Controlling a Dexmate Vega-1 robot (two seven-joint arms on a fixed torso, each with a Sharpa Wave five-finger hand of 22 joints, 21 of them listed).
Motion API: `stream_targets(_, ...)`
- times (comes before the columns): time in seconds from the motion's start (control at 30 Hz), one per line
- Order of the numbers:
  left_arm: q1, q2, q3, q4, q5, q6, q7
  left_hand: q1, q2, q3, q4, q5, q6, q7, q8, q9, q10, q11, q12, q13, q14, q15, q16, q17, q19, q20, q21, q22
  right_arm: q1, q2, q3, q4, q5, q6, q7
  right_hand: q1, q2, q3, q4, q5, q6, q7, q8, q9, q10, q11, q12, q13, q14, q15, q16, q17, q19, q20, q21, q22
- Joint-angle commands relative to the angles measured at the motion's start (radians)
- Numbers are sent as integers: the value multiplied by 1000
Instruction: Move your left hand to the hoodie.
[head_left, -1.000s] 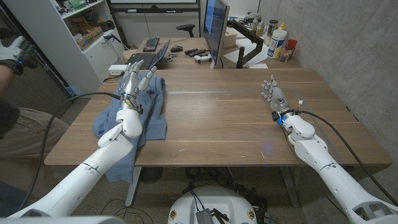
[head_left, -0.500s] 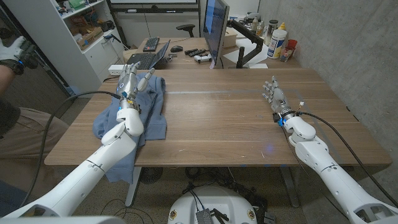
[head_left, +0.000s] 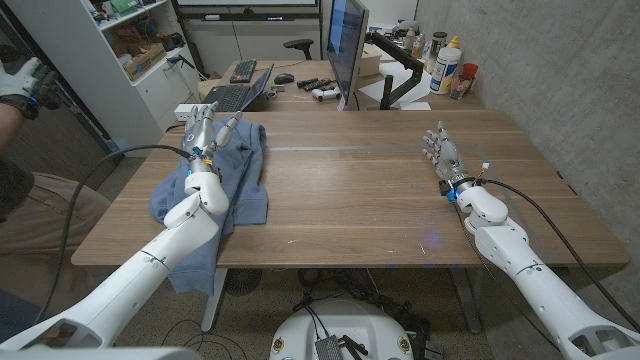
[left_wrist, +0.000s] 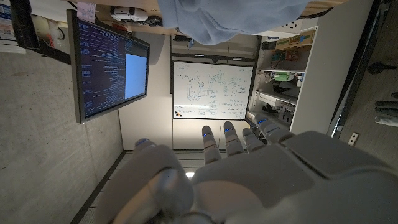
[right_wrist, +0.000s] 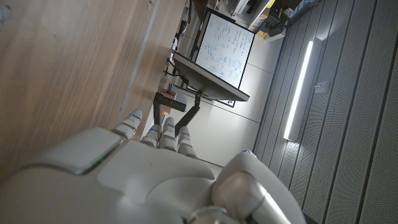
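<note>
- Where the blue hoodie (head_left: 225, 175) lies, at the table's (head_left: 350, 200) left end, part of it hangs over the near edge.
- The left hand (head_left: 205, 135) is raised above the hoodie's far part, fingers spread and pointing forward, holding nothing.
- The right hand (head_left: 441, 155) is held above the table, well apart from the hoodie, fingers extended, empty.
- A monitor (head_left: 346, 45) stands behind the table.

No text can be read: the monitor (left_wrist: 112, 71) shows lines of small writing and the whiteboard (left_wrist: 212, 90) has handwritten notes w/ diagrams, but both are too small and blurred to make out any word.
</note>
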Motion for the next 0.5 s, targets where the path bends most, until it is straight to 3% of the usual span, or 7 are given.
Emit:
stream_targets(0.03, -36, 4, 22, 46, -27, 32, -4, 4, -6, -1, -6, 4, -10, -3, -3, 4, 4, -3, 4, 3, 4, -39, 4, 5, -5, -3, -1, 3, 3, -3, 1, 1, 3, -8, 5, -3, 15, 0, 5, -3, 2, -4, 5, 6, -5, 0, -2, 4, -13, -1, 4, 5, -9, 3, 8, 5)
stream_targets(0.5, -67, 14, 44, 97, -60, 4, -4, 3, -6, -1, -7, 4, -14, -2, -3, 4, -8, -3, -1, 3, -10, -36, -2, 5, -7, -4, -2, 3, 4, 0, 6, 11, 11, -5, 14, -4, 14, 0, 5, -3, 1, -4, 5, 6, -4, 1, -2, 4, -14, -3, 4, 5, -9, 3, 8, 5)
